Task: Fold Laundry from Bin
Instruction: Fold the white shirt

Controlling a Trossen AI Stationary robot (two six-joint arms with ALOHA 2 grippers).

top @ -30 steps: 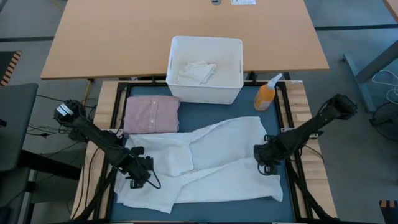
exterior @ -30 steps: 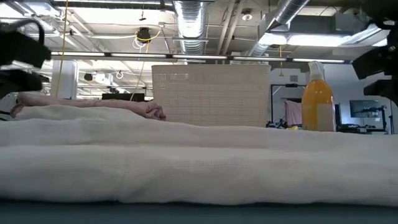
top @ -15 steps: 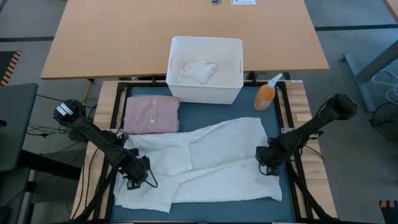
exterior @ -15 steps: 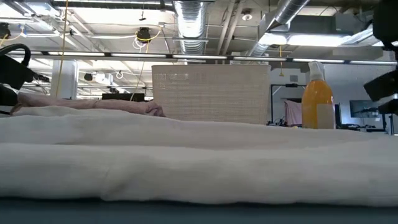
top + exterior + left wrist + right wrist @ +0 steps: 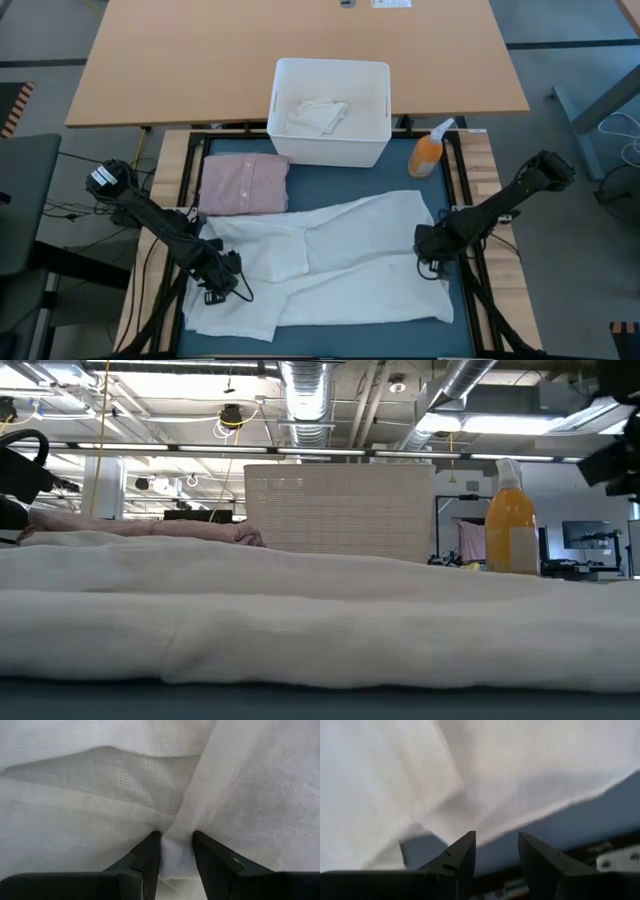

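Shifted slightly outward since before: right gripper [image 5: 432, 262], fingers apart over mat [image 5: 350, 168]. Left gripper [image 5: 214, 283] pinching white trousers [image 5: 340, 260] (waist end).

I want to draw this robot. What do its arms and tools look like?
Draw two thin black arms made of jointed links. The left arm has a white tag near its shoulder and black cables looping beside it. The right arm is plain black. Each ends in a tool with two flat dark fingers that are wide at the base and narrow at the tip.
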